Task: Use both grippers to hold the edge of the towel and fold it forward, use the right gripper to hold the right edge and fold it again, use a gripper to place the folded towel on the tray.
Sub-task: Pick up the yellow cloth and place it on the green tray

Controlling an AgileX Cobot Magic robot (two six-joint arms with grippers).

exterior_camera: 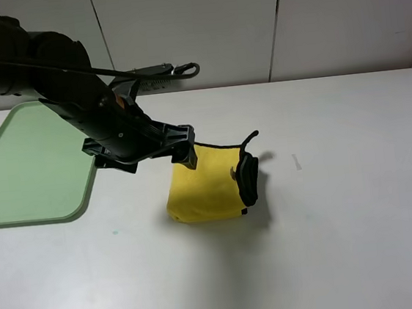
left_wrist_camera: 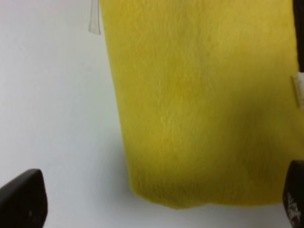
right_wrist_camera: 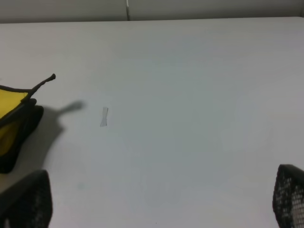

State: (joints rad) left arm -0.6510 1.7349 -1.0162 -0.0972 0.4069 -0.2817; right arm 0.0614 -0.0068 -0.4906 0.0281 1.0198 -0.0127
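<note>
- Folded yellow towel (exterior_camera: 204, 188), black edge (exterior_camera: 248, 178) bunched on one side, lying on table (exterior_camera: 346, 221) near, apart from, green tray (exterior_camera: 27, 166).
- Left gripper (exterior_camera: 146, 142) spread wide above towel, empty.
- Right gripper (right_wrist_camera: 161, 199) wide open beside towel, holding nothing.

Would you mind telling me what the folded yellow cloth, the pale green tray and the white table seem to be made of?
The folded yellow towel looks like plush fleece or microfibre: the left wrist view shows a soft, fuzzy nap. The pale green tray appears to be smooth matte plastic, with rounded corners and a low moulded rim. The white table seems a smooth matte laminate, though that is uncertain.
</note>
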